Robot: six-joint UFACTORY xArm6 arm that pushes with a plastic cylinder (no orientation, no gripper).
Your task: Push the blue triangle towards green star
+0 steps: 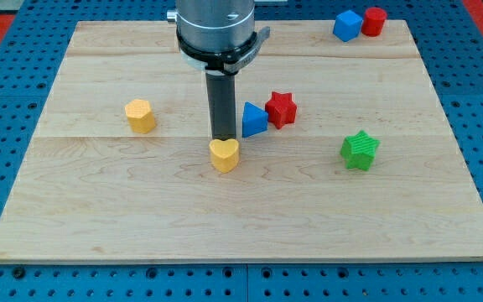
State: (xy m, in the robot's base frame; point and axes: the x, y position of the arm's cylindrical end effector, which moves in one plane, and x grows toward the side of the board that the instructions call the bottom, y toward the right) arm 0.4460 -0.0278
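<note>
My tip (222, 138), the blunt end of a straight dark rod with no pincer to open or close, rests on the pale wooden counter (99, 210) just left of the small blue plastic triangle (253, 120), directly behind the yellow heart-shaped block (224, 155). The triangle touches the red star-shaped block (282, 109), while the green star-shaped block (360, 150) sits well apart toward the view's lower right. A straight rightward shove risks carrying the red star along or sending the triangle above its target.

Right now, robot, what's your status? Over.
My tip down just left of the blue triangle, behind the yellow heart. Red star touching the triangle's right side. Green star off to the lower right, path open.
</note>
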